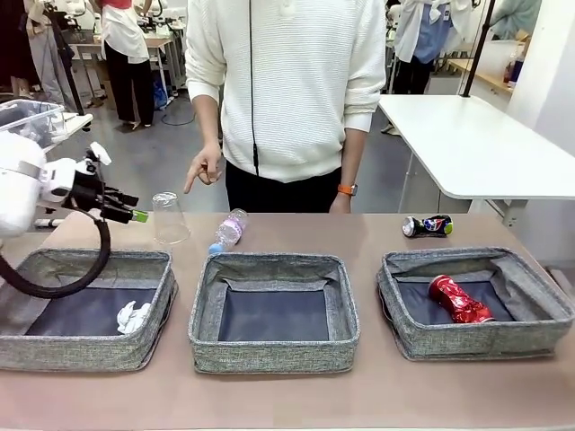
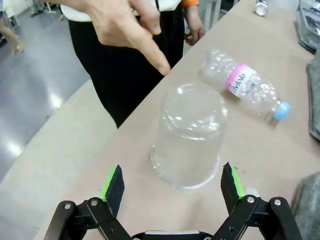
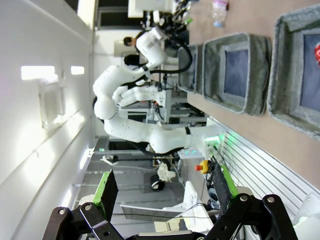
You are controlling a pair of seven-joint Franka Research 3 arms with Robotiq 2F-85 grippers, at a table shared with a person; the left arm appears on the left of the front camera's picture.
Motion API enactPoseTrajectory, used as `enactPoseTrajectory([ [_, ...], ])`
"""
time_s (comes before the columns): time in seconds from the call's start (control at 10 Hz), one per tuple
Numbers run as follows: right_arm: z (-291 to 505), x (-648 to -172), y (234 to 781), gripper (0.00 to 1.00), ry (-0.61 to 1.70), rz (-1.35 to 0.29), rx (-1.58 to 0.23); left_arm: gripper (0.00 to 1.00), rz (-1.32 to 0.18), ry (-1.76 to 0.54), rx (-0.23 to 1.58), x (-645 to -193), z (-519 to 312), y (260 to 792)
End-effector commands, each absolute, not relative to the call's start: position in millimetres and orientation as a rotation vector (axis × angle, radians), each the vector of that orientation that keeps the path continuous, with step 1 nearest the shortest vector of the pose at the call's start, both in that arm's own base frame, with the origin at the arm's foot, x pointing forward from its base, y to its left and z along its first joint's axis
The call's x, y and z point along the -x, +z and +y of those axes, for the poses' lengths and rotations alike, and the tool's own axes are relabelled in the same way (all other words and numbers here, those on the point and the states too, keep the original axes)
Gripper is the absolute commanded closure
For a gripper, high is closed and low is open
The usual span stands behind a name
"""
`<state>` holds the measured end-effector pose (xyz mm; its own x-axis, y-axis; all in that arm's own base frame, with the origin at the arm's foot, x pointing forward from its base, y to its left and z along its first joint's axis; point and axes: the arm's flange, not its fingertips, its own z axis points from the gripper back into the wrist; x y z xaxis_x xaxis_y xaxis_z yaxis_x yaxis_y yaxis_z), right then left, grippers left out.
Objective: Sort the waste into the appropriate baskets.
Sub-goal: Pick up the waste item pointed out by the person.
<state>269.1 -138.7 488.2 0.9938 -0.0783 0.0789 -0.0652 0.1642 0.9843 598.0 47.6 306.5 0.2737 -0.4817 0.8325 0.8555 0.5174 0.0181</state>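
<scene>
Beige desk (image 1: pixel 377 229) carries three baskets: the left basket (image 1: pixel 81 352) holds a paper ball (image 1: pixel 133 317), the right basket (image 1: pixel 467 343) a red can (image 1: pixel 459 300). The step in hand looks like the cup (image 2: pixel 188 135) pickup. It stands upturned behind the left basket, with a person's hand (image 2: pixel 125 20) pointing at it and the bottle (image 2: pixel 247 86) lying beside it. The left gripper (image 2: pixel 171 172), jaws wide, lines up on it. Next it should straddle the cup, close gently, then lift. The right gripper (image 3: pixel 164 175) is spread wide, off the desk.

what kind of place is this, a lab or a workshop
Probably a robotics lab: a white robot arm at a table with grey baskets, and more worktables on an open floor behind.
</scene>
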Motion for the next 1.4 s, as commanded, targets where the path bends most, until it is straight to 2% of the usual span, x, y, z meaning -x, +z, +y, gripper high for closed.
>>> enactPoseTrajectory([
  [0.0, -137.0, -269.5, 489.6, 0.00, -0.006, -0.140, -1.415, 0.00, -0.867, -0.945, 0.500, -620.5, 45.8, 309.2],
  [0.4, -137.0, -269.5, 489.6, 0.00, -0.006, -0.140, -1.415, 0.00, -0.841, -1.000, 0.560, -618.1, 25.7, 292.6],
  [0.8, -137.0, -269.5, 489.6, 0.00, -0.006, -0.140, -1.415, 0.00, -0.959, -1.046, 0.656, -612.2, 2.1, 276.2],
  [1.3, -137.0, -269.5, 489.6, 0.00, -0.006, -0.140, -1.415, 0.00, -1.008, -1.044, 0.724, -611.1, -10.8, 264.0],
])
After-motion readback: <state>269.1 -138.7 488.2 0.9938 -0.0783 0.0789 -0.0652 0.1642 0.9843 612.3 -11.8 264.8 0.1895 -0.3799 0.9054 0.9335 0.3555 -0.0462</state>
